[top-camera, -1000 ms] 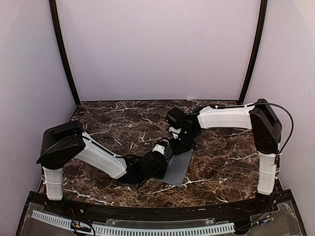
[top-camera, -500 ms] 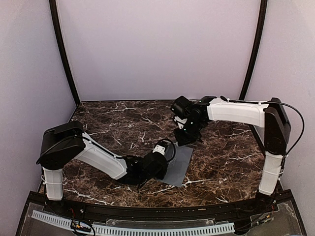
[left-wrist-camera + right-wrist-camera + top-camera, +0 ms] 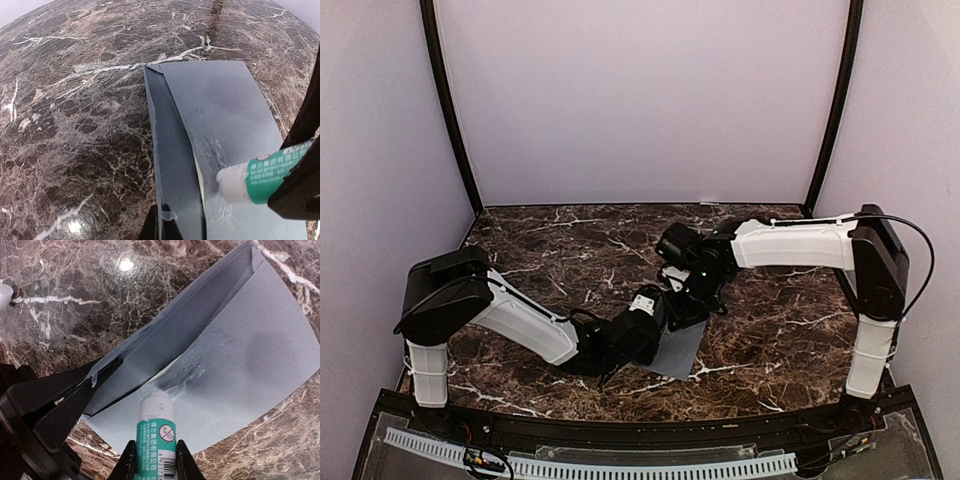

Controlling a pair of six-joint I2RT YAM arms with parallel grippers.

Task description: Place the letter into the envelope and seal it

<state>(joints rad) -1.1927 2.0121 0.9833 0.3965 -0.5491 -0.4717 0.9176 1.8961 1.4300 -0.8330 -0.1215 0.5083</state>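
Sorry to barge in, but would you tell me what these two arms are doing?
The left gripper pinches the flap of the dark blue-grey paper envelope and holds it raised off the brown marble table. The right gripper grips a white-and-green glue stick, its tip at glue smears under the flap. The flap is not yet sealed.

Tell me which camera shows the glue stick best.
Right wrist: the glue stick stands centred in the right hand, tip on the envelope. Left wrist catches it sideways at the edge; top view: too small to tell.
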